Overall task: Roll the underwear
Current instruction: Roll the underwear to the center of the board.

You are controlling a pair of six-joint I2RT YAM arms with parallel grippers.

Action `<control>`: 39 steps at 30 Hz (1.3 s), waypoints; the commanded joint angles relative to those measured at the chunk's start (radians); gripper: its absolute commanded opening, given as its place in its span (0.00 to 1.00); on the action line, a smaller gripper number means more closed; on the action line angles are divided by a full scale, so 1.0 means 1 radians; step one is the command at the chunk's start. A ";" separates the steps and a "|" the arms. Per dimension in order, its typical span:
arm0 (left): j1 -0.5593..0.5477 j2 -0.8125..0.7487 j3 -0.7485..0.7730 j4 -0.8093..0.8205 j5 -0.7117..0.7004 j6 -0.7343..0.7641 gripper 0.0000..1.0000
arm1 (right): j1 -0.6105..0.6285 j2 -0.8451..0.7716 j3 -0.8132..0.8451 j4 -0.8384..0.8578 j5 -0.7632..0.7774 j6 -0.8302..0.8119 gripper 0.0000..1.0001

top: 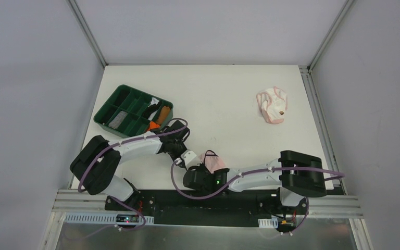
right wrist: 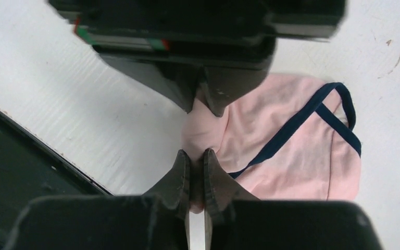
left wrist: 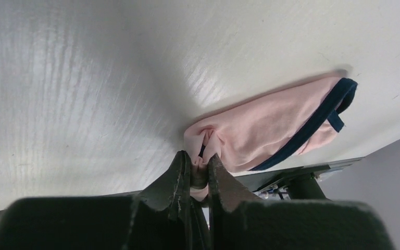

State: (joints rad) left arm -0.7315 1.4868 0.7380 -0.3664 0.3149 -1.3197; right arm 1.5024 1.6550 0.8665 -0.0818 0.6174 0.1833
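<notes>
Left hand [left wrist: 198,159] is pinched shut on a bunched-up end of the pink underwear [left wrist: 271,125] (the one with the dark blue edge). Right hand [right wrist: 196,156] is pinched shut on that same end, and the two hands meet tip to tip.

Now from big to small. The white worktop [top: 213,88] carries everything. At its back left sits a green tray [top: 115,100] with little boxes inside. Some boxes hold rolled things, like an orange cloth [top: 155,124] and a grey cloth [top: 117,121].

The pink underwear lies at the near edge of the worktop, in the middle, between the two arms. Most of it is folded flat, away from the hands. Only the pinched end is scrunched, and I cannot see any real roll in it.

The pale underwear [top: 272,105] lies at the back right, well apart from both hands, in a crumpled heap.

So I think the job has only just begun. The pink one is already folded over, and the pale one is not yet touched.
</notes>
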 commanded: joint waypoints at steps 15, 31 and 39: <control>0.003 -0.133 -0.040 0.041 -0.036 0.012 0.76 | -0.468 -0.182 -0.525 0.805 -0.934 0.361 0.00; 0.002 -0.109 -0.093 0.142 0.011 0.020 0.56 | -0.583 -0.003 -0.599 1.159 -1.143 0.516 0.00; -0.010 -0.125 -0.120 0.119 0.062 -0.044 0.61 | -0.616 0.018 -0.598 1.166 -1.145 0.513 0.00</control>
State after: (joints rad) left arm -0.7322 1.3773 0.6342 -0.2298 0.3443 -1.3266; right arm 0.9039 1.6547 0.2752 1.0401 -0.5079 0.6933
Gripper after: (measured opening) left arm 0.603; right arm 0.056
